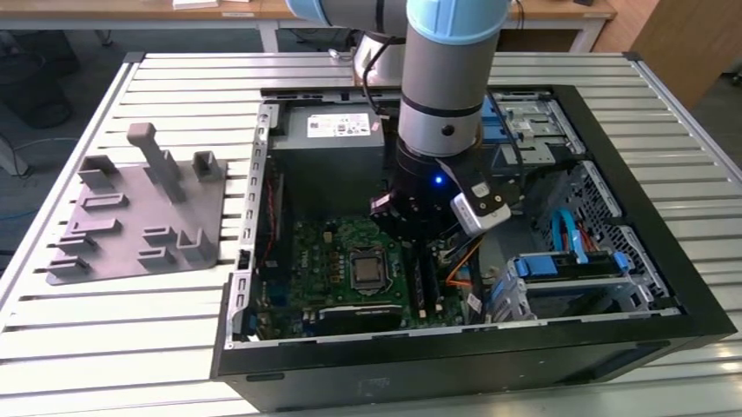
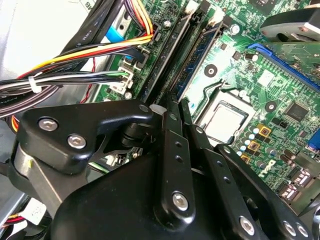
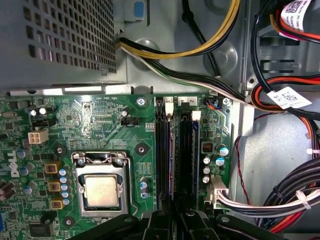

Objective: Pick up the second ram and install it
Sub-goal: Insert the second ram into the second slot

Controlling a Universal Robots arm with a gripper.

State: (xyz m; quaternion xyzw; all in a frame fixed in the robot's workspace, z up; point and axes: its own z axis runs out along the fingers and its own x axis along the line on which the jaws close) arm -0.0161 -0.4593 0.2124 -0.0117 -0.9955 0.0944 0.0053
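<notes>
Second ram (image 2: 192,55) – in the second wrist view, a thin blue-green stick with dark chips, standing on edge in one of the long black slots of the motherboard (image 2: 280,75). Its long axis runs straight away from the gripper (image 2: 176,105), whose two fingers are drawn close together on the stick's middle; I judge them to be pinching it rather than resting on it. Cable bundle (image 2: 75,65) lies off to one side, apart from the stick.

First wrist view – second ram (image 3: 171,150) shows as a bluish edge between the slots, beside the processor socket (image 3: 102,192). Gripper (image 3: 173,216) sits in line with that slot, about midway along it.

Exterior view – arm (image 1: 440,130) reaches down into the open computer case (image 1: 649,217) over the motherboard's (image 1: 336,252) slot side. Grey holder plate (image 1: 139,217) sits on the table (image 1: 116,347), well apart to the exterior view's left.
</notes>
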